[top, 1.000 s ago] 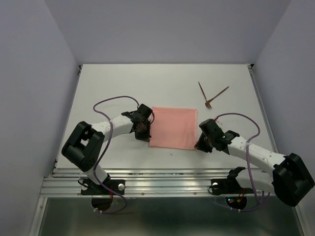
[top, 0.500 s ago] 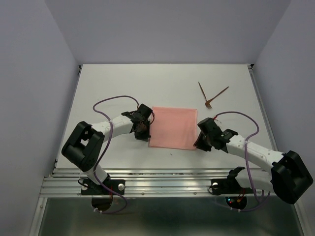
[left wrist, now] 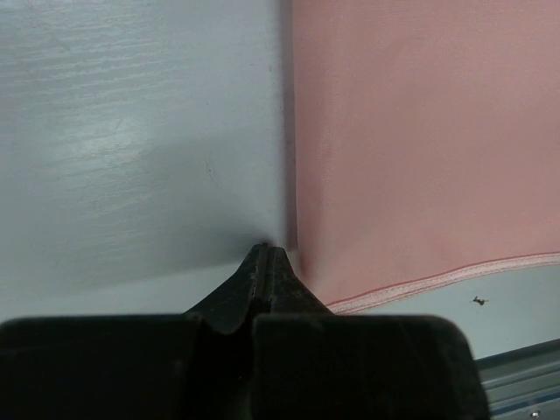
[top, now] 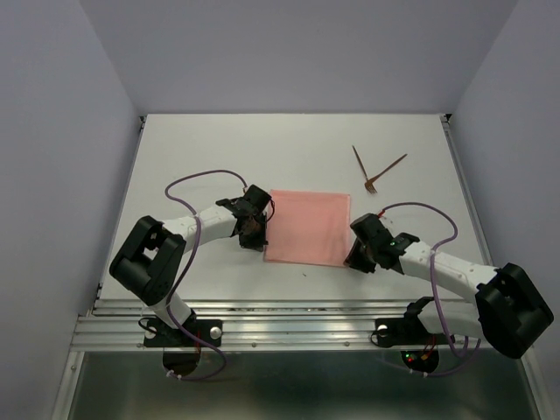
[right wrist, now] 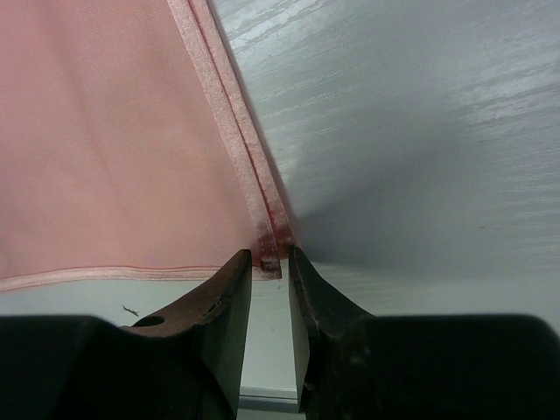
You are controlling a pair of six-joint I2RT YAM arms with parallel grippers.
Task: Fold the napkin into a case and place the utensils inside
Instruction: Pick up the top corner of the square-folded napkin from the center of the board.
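The salmon-pink napkin (top: 308, 227) lies flat as a rectangle in the middle of the table. My left gripper (top: 259, 243) is at its near-left corner; in the left wrist view its jaws (left wrist: 267, 252) are pressed together at the cloth's left edge (left wrist: 411, 149), with the corner hidden under them. My right gripper (top: 357, 256) is at the near-right corner; in the right wrist view it (right wrist: 269, 262) is slightly open, with the hemmed corner (right wrist: 267, 236) between its tips. The two utensils, a thin stick (top: 360, 163) and a fork (top: 385, 173), lie crossed behind the napkin at the right.
The table's near metal rail (top: 297, 328) runs just in front of both grippers. Purple cables (top: 206, 178) loop over each arm. Lilac walls close in the table on the left, right and far sides.
My right gripper has stayed at the napkin's near-right corner. The left arm, the napkin and the utensils have not moved.
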